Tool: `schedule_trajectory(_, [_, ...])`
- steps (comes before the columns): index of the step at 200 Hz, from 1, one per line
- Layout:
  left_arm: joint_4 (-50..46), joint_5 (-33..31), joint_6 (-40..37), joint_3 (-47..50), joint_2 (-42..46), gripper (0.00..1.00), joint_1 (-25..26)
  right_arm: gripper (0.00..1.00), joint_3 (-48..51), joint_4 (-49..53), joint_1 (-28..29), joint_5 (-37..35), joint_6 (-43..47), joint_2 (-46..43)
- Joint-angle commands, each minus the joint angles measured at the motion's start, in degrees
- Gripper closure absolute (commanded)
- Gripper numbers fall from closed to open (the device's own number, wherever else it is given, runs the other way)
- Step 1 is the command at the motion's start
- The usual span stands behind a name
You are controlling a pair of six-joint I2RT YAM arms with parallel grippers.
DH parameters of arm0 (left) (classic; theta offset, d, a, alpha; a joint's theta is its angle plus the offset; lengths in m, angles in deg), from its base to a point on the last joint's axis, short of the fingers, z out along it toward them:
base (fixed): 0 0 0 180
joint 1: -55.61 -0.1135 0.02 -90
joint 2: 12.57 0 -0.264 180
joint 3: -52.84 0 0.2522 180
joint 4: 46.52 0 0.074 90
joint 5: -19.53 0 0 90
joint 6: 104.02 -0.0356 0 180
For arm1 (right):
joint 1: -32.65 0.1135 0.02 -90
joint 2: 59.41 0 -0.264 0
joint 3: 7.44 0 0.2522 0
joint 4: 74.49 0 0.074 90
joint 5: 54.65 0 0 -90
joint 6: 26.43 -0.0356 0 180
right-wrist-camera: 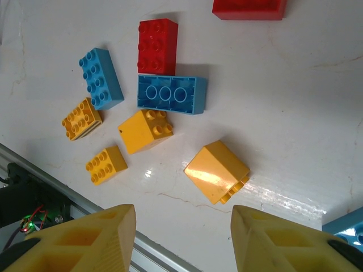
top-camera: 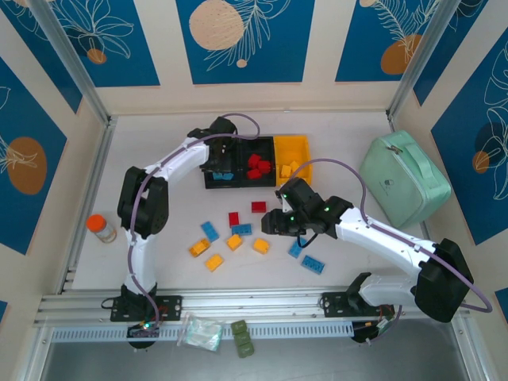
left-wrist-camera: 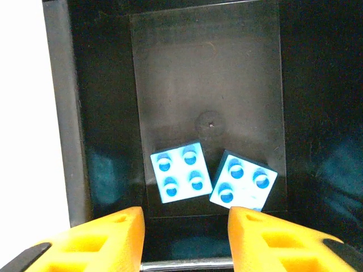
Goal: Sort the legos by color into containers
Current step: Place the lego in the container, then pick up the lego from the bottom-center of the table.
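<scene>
My left gripper (top-camera: 218, 159) (left-wrist-camera: 186, 218) hangs open over the left black container (left-wrist-camera: 108, 113). Two light blue legos (left-wrist-camera: 180, 171) (left-wrist-camera: 245, 181) lie flat on its floor, free of the fingers. The middle black container (top-camera: 248, 185) holds red legos (top-camera: 258, 167), and the yellow container (top-camera: 290, 145) holds yellow ones (top-camera: 287, 169). My right gripper (top-camera: 274, 225) (right-wrist-camera: 182, 218) is open above the table, with nothing between its fingers. A yellow lego (right-wrist-camera: 216, 171) lies on its side just ahead of it. Loose red (right-wrist-camera: 157, 45), blue (right-wrist-camera: 172, 94) and yellow (right-wrist-camera: 145, 130) legos are scattered nearby.
A large mint-green case (top-camera: 405, 178) sits at the right. An orange-capped bottle (top-camera: 101, 228) stands at the left. Olive-green blocks (top-camera: 242, 337) and a plastic bag (top-camera: 200, 332) rest on the front rail. More blue legos (top-camera: 313, 264) lie under the right arm.
</scene>
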Motion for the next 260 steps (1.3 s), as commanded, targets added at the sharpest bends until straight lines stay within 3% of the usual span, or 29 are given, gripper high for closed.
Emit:
schedule_trajectory(1, [-1.41, 0.91, -1.14, -0.30, 4.45, 0.55, -0.01, 0.52, 0.11, 0.17, -0.46, -0.69, -0.51, -1.09])
schedule_trajectory(115, [9.43, 17.93, -1.54, 23.36, 24.20, 0.44, 2.42, 0.48, -0.99, 10.79, -4.15, -7.09, -4.12, -3.20])
schedule_trajectory(159, [14.28, 25.21, -0.27, 34.63, 31.98, 0.43, 3.84, 0.40, -0.02, 15.76, -5.49, -10.39, -7.32, -2.72])
schedule_trajectory(214, [21.10, 29.17, 4.76, 47.61, 40.48, 0.41, 6.58, 0.34, 2.06, 17.80, -6.18, -12.76, -11.78, 1.09])
schedule_trajectory(260, [24.18, 30.23, 7.95, 53.03, 42.87, 0.41, 9.48, 0.32, 3.33, 15.93, -6.10, -13.76, -14.09, 5.07])
